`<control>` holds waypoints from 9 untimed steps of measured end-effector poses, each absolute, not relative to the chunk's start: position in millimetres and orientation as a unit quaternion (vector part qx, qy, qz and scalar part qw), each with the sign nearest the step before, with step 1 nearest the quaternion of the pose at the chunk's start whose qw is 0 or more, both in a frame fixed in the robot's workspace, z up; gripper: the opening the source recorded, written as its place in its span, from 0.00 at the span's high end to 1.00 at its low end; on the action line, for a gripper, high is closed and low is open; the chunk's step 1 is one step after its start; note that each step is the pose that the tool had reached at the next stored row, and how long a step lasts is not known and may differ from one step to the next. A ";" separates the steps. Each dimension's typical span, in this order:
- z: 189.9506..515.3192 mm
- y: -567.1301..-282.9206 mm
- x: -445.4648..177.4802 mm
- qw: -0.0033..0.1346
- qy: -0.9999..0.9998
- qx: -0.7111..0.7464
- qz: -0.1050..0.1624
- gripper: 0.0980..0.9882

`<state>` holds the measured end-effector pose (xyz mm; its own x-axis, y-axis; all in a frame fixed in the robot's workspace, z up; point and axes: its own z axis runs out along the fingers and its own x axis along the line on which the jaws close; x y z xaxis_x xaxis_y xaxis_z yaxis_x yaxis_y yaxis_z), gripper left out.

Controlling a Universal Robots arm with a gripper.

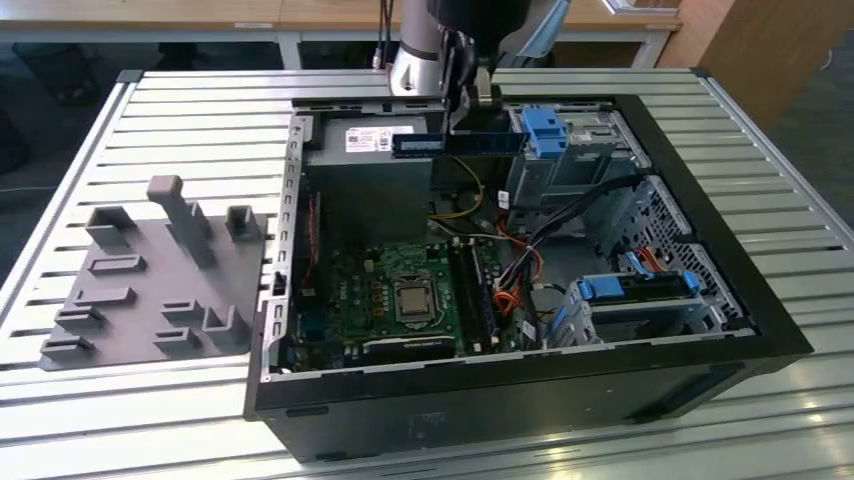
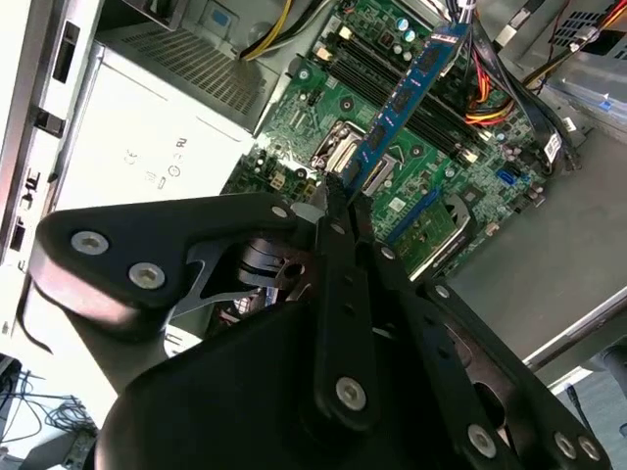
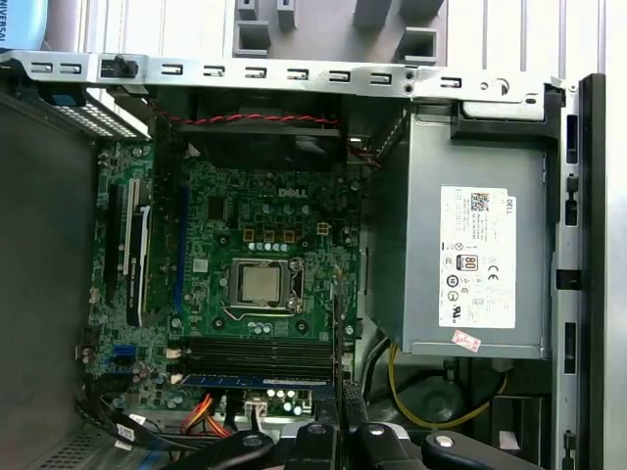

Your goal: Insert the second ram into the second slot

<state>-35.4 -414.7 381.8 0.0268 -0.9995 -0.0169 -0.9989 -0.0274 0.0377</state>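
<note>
Closest to the lens in the second wrist view was your gripper (image 2: pixel 339 196): black links converging, jaws pinched tight on the second ram (image 2: pixel 404 98). The stick ran out from the tips, blue face and black chips toward the camera, slanting across the motherboard (image 2: pixel 323 108) below it and clear of the board.

Exterior view: the gripper (image 1: pixel 467 122) hung over the end of the open PC case (image 1: pixel 534 400) farthest from the camera. It held the second ram (image 1: pixel 424 143) by its upper long edge, near mid-length. The stick was level, long axis across the case, directly under the jaws. You had it above the gap between the power supply (image 1: pixel 360 160) and the drive cage (image 1: pixel 545 130) with its blue latch. The memory slots (image 1: pixel 475 290) were well apart from it, nearer the camera, just beside the CPU socket (image 1: pixel 407 297).

First wrist view: you were looking straight down on the motherboard (image 3: pixel 265 225), CPU socket (image 3: pixel 260 282), memory slots (image 3: pixel 257 354) and power supply (image 3: pixel 480 255). One blue stick (image 3: pixel 257 380) lay along the slot row on the side nearest the gripper (image 3: pixel 338 436). Couldn't tell whether it was latched.

The case lay on its side on the slatted table (image 1: pixel 747 130). A grey fixture block (image 1: pixel 134 290) sat beside it on the exterior view's left.
</note>
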 end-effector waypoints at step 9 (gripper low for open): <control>381.8 -425.3 -35.4 0.008 -0.698 0.716 -0.019 0.96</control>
